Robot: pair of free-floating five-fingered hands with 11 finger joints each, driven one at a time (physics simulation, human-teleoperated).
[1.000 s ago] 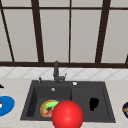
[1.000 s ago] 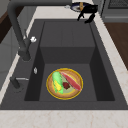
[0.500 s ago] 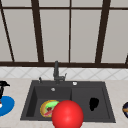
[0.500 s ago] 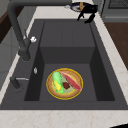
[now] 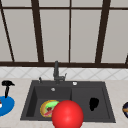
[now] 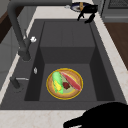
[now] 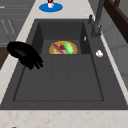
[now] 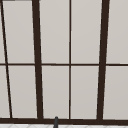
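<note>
My left hand [image 5: 7,85] hovers over a blue plate [image 5: 6,106] on the counter left of the sink, fingers hanging down and holding nothing; it shows as a dark shape [image 6: 105,116] at the near edge of the left side view. My right hand [image 5: 93,103] hangs over the sink's shallow right part, near the front rim, fingers relaxed and empty [image 7: 25,55]; it also appears far off [image 6: 86,12]. A yellow-rimmed plate [image 5: 48,108] with corn, a red strip and other food lies in the deep left basin [image 6: 64,83] [image 7: 62,48].
A big red ball [image 5: 67,115] sits in front of the black sink [image 5: 75,84]. The dark faucet [image 5: 56,71] stands at the back rim. A dark plate [image 5: 125,109] lies on the right counter. The blue plate [image 7: 50,7] carries a small red and white item.
The left hand has moved clearly right toward the sink and now reaches into the left side view's near edge. The right hand, food plate and ball have not moved.
</note>
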